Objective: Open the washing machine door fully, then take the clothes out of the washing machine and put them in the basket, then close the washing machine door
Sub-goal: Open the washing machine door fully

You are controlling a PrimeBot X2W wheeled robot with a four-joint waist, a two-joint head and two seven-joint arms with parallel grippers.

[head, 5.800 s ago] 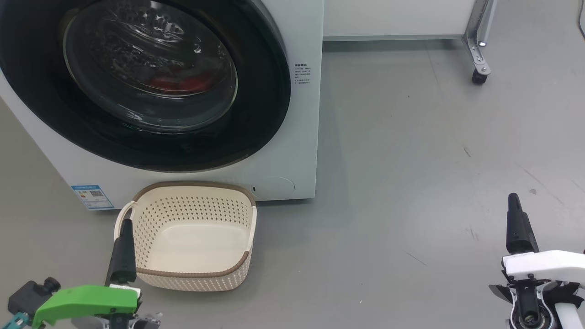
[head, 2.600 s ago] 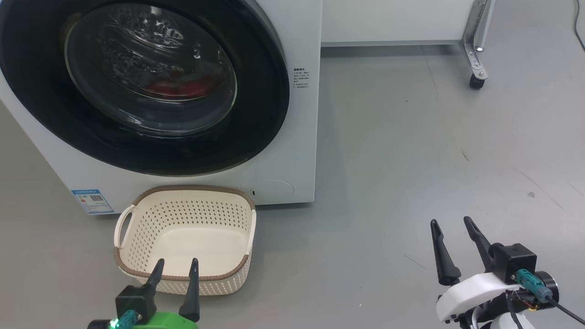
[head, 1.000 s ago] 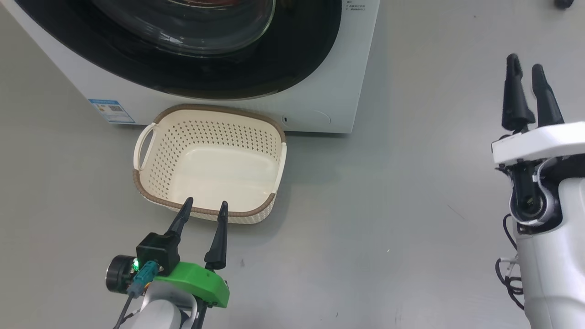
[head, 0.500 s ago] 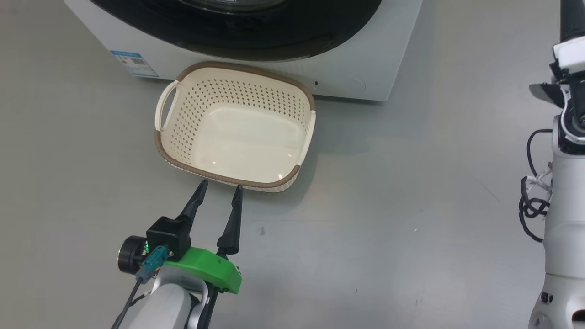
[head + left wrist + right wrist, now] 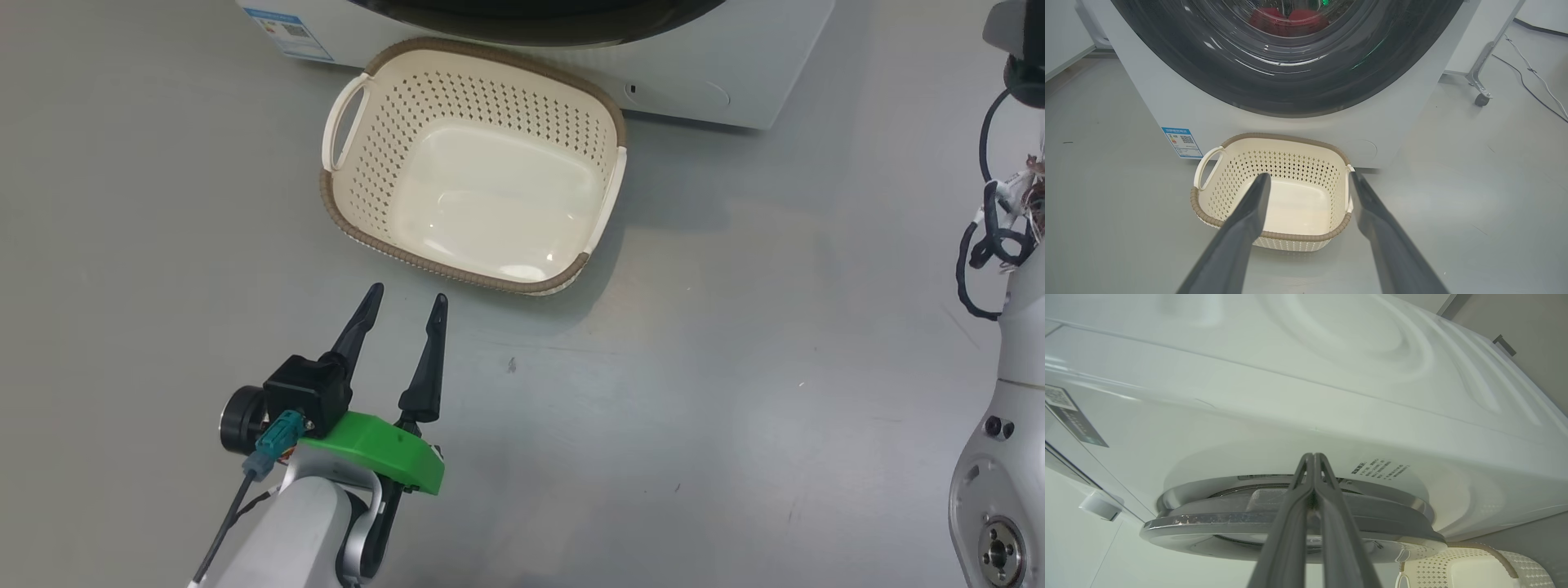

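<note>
Right gripper poised at the rim of the large round, black-ringed, glass-bowled washing machine door

Its two long dark fingers are pressed tight together and hold nothing, tips aimed at the door's chrome edge. The door looks closed against the big white front-loading washing machine. The door is probably rigid, slick and weighty on its hinge, so hooking the rim should work better than pinching it. The left gripper hangs wide open and empty near the small cream perforated plastic basket. The bright red soft clothes lie behind the glass and are likely light and limp, best taken by a fold.
</note>
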